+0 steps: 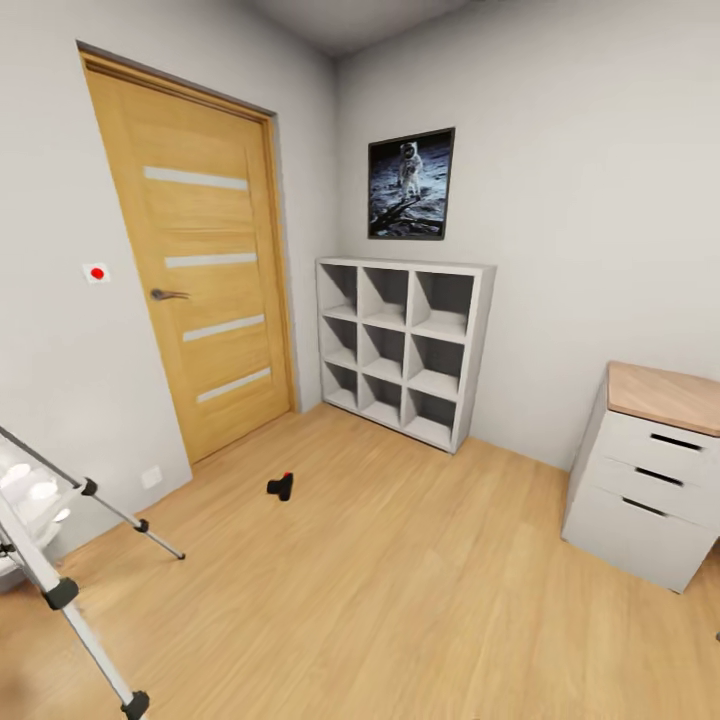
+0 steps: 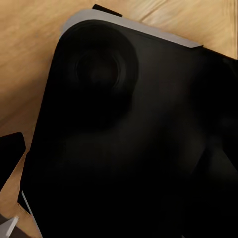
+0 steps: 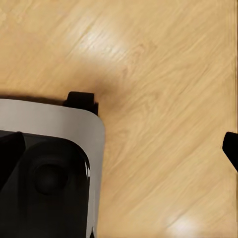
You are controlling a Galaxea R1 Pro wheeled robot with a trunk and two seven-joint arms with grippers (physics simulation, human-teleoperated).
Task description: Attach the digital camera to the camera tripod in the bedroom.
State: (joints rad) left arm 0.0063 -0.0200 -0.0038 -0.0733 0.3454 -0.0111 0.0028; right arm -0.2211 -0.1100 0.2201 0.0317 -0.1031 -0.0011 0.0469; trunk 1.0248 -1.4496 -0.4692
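The digital camera (image 1: 281, 487), small and black with a red dot, lies on the wood floor in front of the door in the head view. Two silver legs of the camera tripod (image 1: 62, 592), with black joints and feet, reach in from the lower left corner; its head is out of view. Both wrist views look down at the floor and my own black, grey-edged base (image 3: 54, 148). My left gripper (image 2: 119, 153) and right gripper (image 3: 119, 148) are open and empty. A black fingertip (image 3: 231, 148) sits at the picture's edge.
A closed wooden door (image 1: 200, 270) stands at the left, a white cube shelf (image 1: 405, 345) in the corner, and a white drawer unit (image 1: 650, 475) with a wood top at the right. A glossy white shape (image 1: 25, 490) sits behind the tripod legs. Open floor separates me from the camera.
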